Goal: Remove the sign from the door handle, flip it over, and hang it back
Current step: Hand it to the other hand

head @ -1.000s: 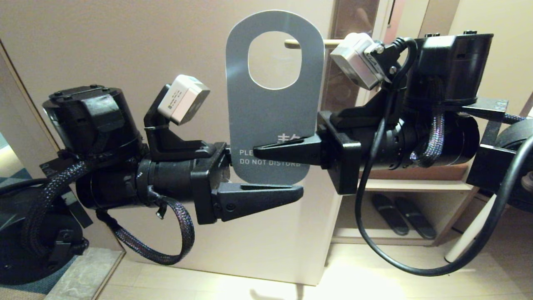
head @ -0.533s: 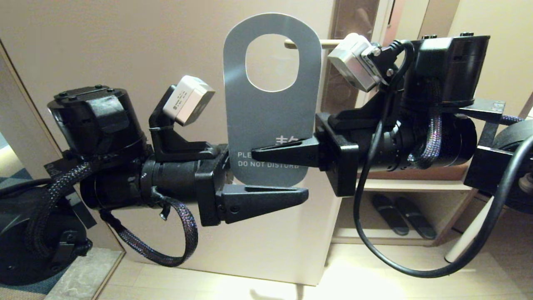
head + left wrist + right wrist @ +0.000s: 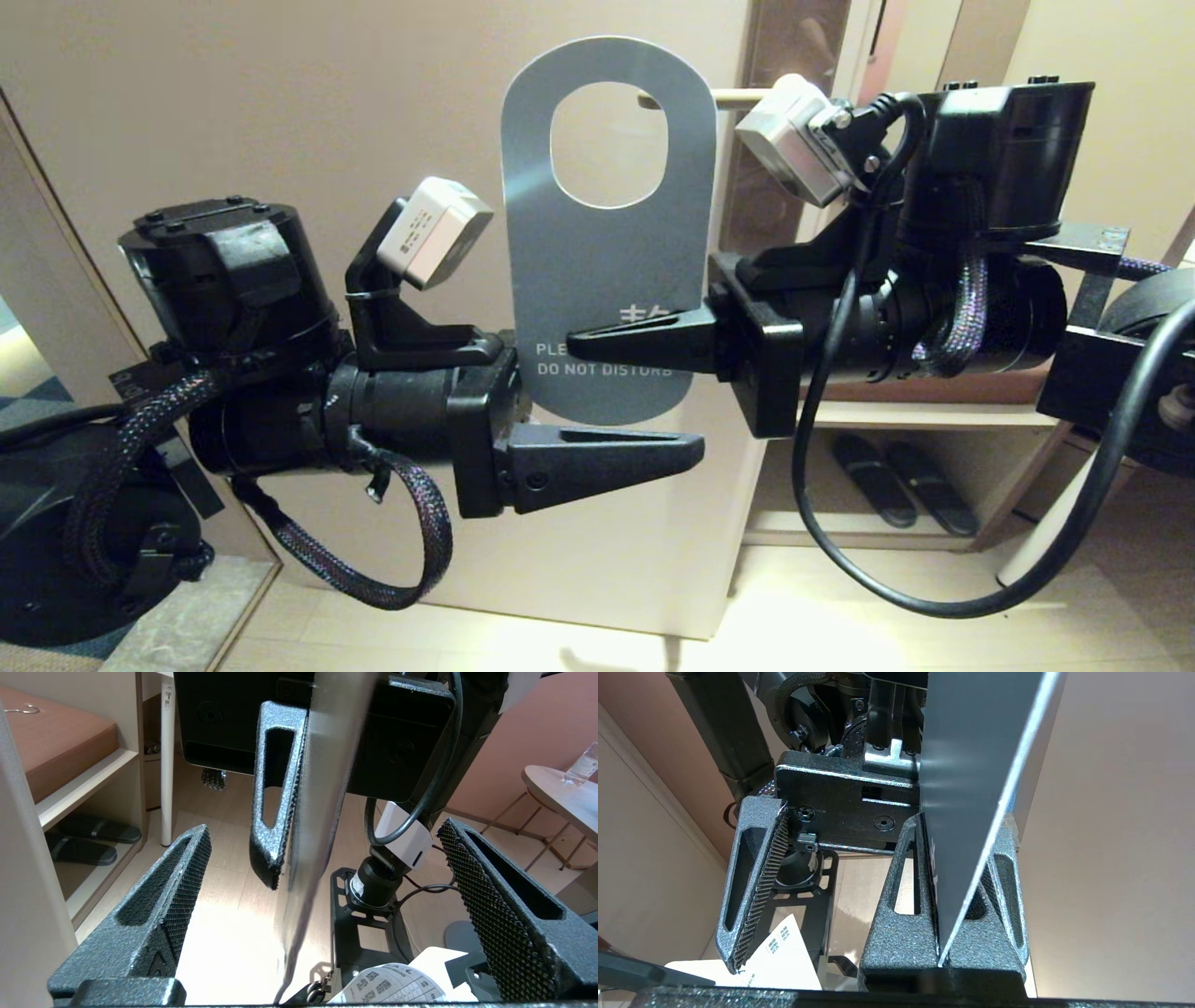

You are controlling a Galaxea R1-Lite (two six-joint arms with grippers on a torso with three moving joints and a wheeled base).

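Note:
The sign (image 3: 607,271) shows its blue-grey "DO NOT DISTURB" side in the head view, upright in front of the door. My right gripper (image 3: 574,341) is shut on its lower right part; the right wrist view shows the sign (image 3: 971,765) edge-on, clamped in the right gripper (image 3: 962,826). My left gripper (image 3: 686,420) is open at the sign's lower left, one finger below its bottom edge. In the left wrist view the sign (image 3: 322,788) stands between the fingers of the left gripper (image 3: 322,828) without touching them. The door handle (image 3: 738,93) pokes out behind the sign's top.
The beige door (image 3: 280,112) stands behind the sign. A low shelf with dark slippers (image 3: 896,481) and a white pole (image 3: 1055,523) are at the lower right. A round table (image 3: 560,793) shows in the left wrist view.
My left gripper has moved a little down and to the right, and its front finger now sits below the sign's bottom edge. The sign and my right gripper have dropped slightly.

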